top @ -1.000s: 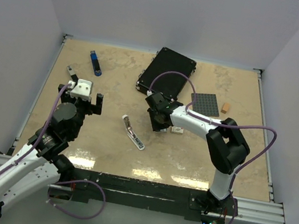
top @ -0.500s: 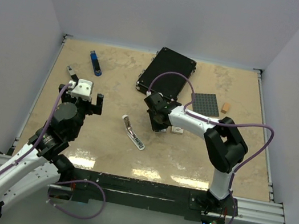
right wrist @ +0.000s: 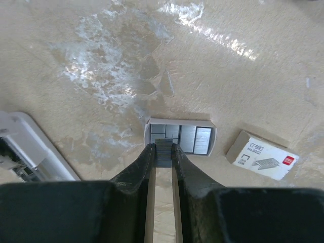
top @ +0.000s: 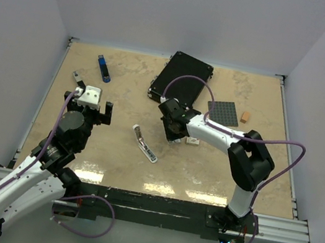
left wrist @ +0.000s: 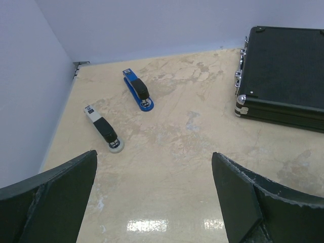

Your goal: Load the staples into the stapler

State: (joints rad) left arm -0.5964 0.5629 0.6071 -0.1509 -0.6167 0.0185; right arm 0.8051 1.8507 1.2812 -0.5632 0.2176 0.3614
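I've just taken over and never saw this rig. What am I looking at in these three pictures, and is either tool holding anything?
Two robot arms are bolted at the near edge of a table. The overhead picture looks down from behind them; the other two come from a camera on each wrist. The left tool hangs open and empty, facing a blue stapler, a black-and-grey stapler and a black case. The right tool pinches a strip of staples just above an open tray, a white printed box lying beside it. An opened stapler lies nearby, toward the left arm.
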